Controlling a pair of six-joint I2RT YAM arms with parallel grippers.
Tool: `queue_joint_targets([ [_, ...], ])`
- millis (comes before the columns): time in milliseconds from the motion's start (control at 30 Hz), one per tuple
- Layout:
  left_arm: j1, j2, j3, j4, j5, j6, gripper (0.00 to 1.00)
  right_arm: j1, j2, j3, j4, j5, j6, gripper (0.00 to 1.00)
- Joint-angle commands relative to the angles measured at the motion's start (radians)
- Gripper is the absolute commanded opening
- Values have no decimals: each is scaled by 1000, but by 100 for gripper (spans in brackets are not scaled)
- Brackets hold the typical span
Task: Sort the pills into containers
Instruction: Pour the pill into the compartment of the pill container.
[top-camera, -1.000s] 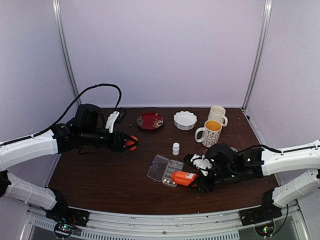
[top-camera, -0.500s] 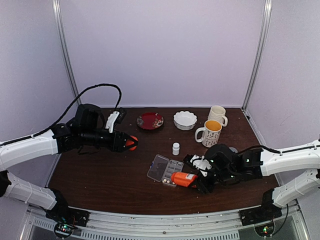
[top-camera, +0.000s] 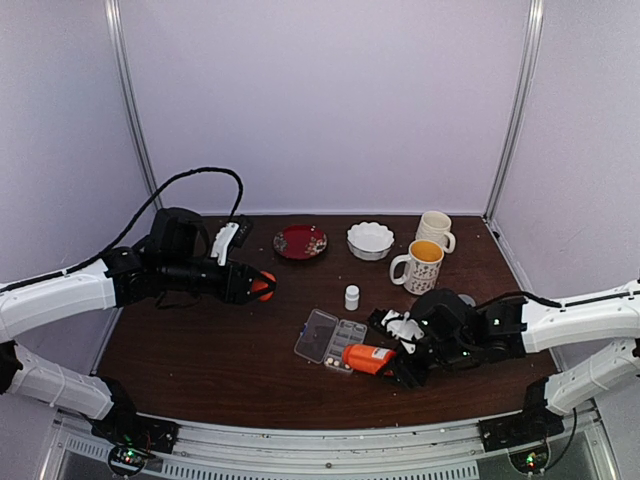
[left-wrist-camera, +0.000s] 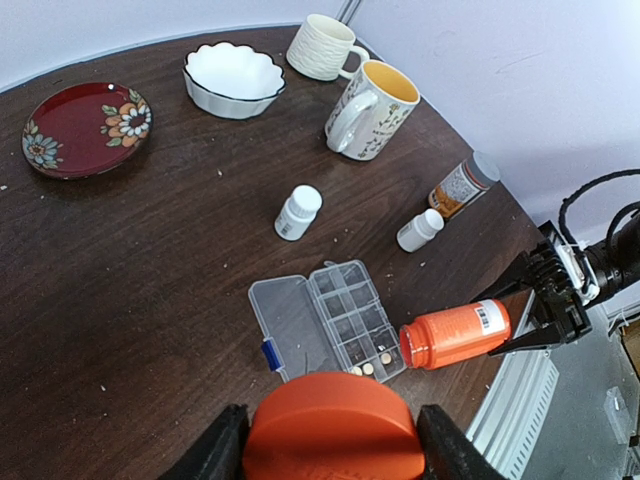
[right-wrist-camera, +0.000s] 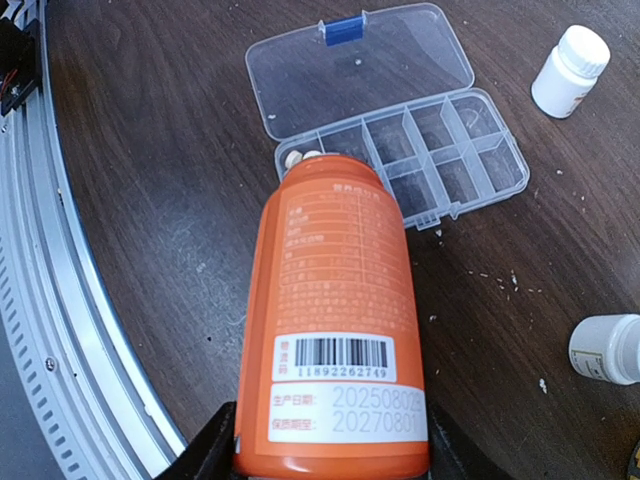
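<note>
Because the pills are to be tipped out rather than picked up one by one, the orange plastic pill bottle (right-wrist-camera: 335, 300) is clamped at its base end between the fingers of the right gripper (top-camera: 403, 362). It is laid almost level, with its mouth brought over one end of the flat clear plastic pill box (right-wrist-camera: 500, 140), which lies on the dark brown wooden table (top-camera: 220, 350). The hinged clear lid (right-wrist-camera: 360, 75) is folded flat back, so that both rows of small cells (right-wrist-camera: 440, 150) are left uncovered for filling. A few tiny cream round pills (left-wrist-camera: 368, 368) are seen in the end cells just beside the bottle's mouth; the other cells appear empty, so the sorting is judged to be at an early stage. The round orange plastic cap (left-wrist-camera: 332, 425) is gripped between the fingers of the left gripper (top-camera: 255, 285) and is held raised, well apart from the box, presumably so that the pouring is not obstructed. A slight further tilt is likely to be needed, and several pills could be spilled into one cell at once.
</note>
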Motion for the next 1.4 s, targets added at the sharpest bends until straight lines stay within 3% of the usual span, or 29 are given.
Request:
queue_joint_targets([
  [0, 3, -18, 4, 24, -4, 4, 0, 10, 22, 41, -40, 16, -12, 0],
  [100, 2, -14, 8, 25, -2, 4, 0, 9, -39, -20, 67, 10, 23, 0],
  [200, 1, -15, 5, 28, -2, 3, 0, 9, 40, 55, -58, 20, -14, 0],
  [300, 1, -11, 7, 30, 0, 4, 0, 11, -13, -6, 58, 3, 15, 0],
  [400, 1, -13, 8, 24, -1, 4, 0, 11, 37, 53, -52, 36, -15, 0],
  [533, 2, -10, 13, 23, -2, 7, 0, 11, -25, -11, 70, 7, 17, 0],
  [633, 2, -10, 12, 23, -2, 6, 0, 11, 40, 58, -53, 23, -17, 0],
  [733, 2, -7, 13, 26, 0, 6, 0, 11, -13, -6, 63, -9, 15, 0],
  [867, 2, -6, 14, 26, 1, 6, 0, 13, 45, 57, -48, 13, -13, 0],
  [967, 1, -3, 19, 24, 3, 7, 0, 12, -28, -9, 76, 0, 24, 0],
  [1067, 2, -3, 19, 22, 2, 8, 0, 13, 37, 67, -60, 32, -14, 0],
  [1200, 1, 0, 20, 24, 6, 7, 0, 15, -13, -2, 64, 19, 20, 0],
  [1300, 1, -2, 16, 26, 4, 7, 0, 14, 61, 67, -50, 19, -15, 0],
  [1367, 1, 0, 17, 26, 4, 7, 0, 15, 30, 28, 23, -8, -1, 0],
])
